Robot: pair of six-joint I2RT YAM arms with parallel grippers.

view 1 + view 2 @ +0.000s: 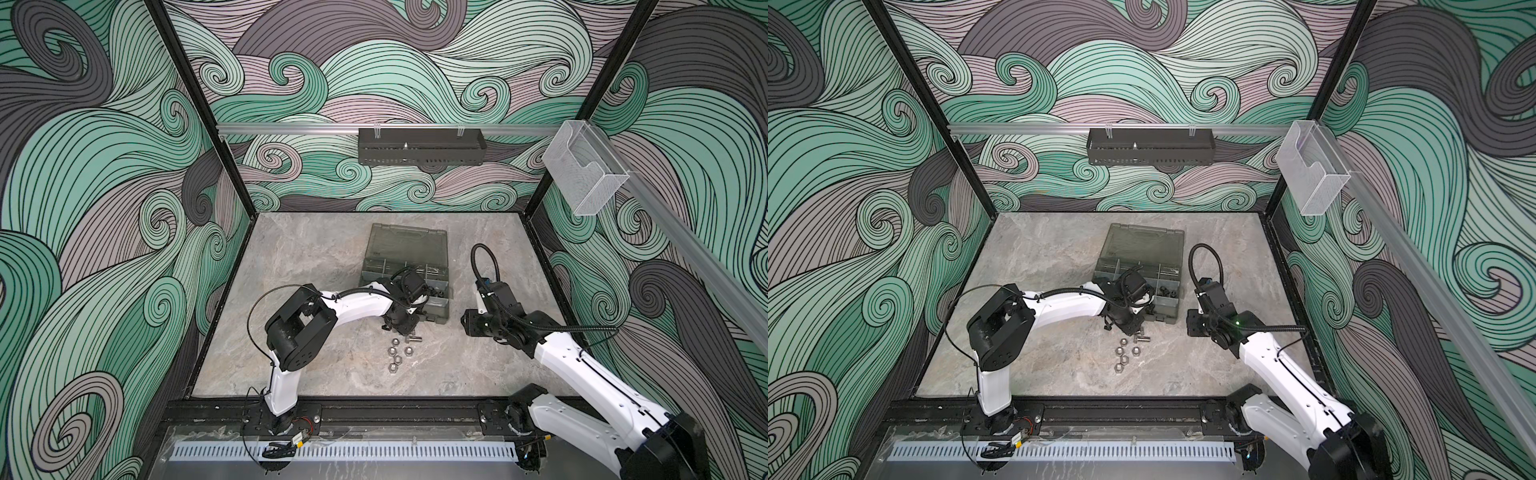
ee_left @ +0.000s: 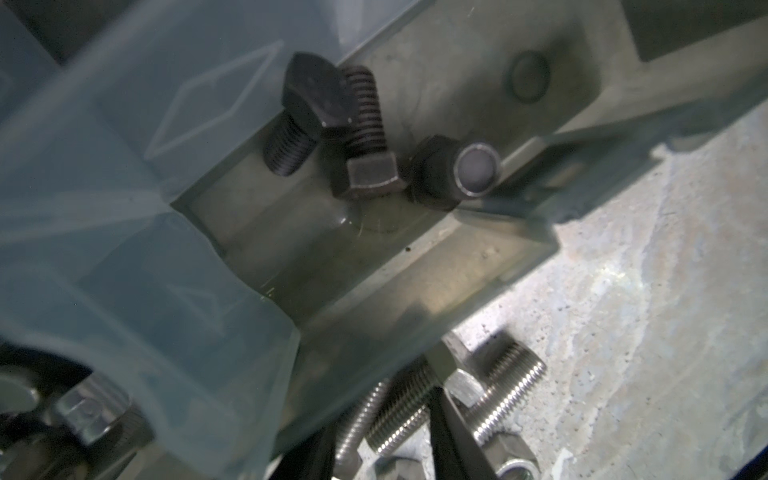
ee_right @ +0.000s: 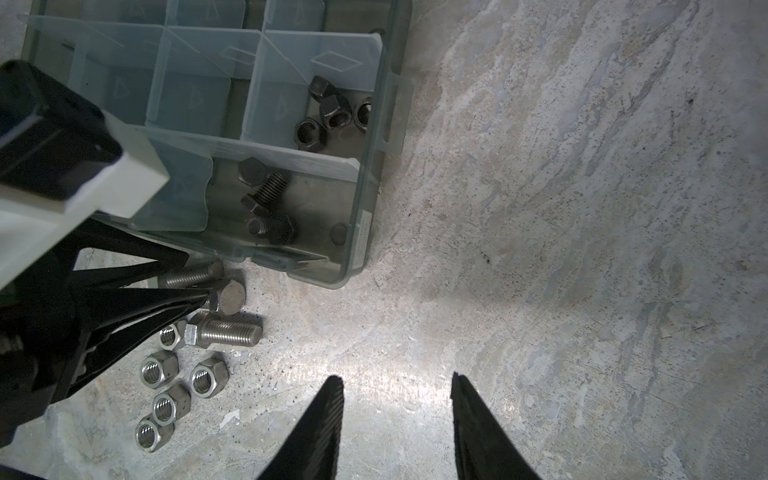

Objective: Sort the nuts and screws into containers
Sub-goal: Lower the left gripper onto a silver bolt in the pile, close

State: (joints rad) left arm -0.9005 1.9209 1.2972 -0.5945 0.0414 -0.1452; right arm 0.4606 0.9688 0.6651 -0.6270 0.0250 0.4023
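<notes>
The silver screws (image 3: 226, 332) lie on the grey surface (image 1: 316, 257) just in front of the organizer case (image 3: 360, 216). Five silver nuts (image 3: 203, 378) sit in a loose cluster a little nearer to the front edge. On the left side, the left arm (image 1: 353, 305) stands up from the front rail, bends at its black elbow and stretches its white forearm toward the middle. Its wrist is turned down, so the left gripper (image 3: 198, 277) points at the screws. The jaws are partly open around a screw (image 3: 183, 275), close to the case wall, not closed on it. Inside the case, the black screws (image 3: 266, 208) rest in the front corner compartment (image 3: 324, 195), and the black nuts (image 3: 336, 112) in the next compartment (image 3: 282, 83) farther back. On the right side, the right arm (image 1: 582, 374) rises from its base at the front right and leans toward the middle. The right gripper (image 3: 395, 384) hangs over bare surface beside the case, jaws spread, with nothing between them.
</notes>
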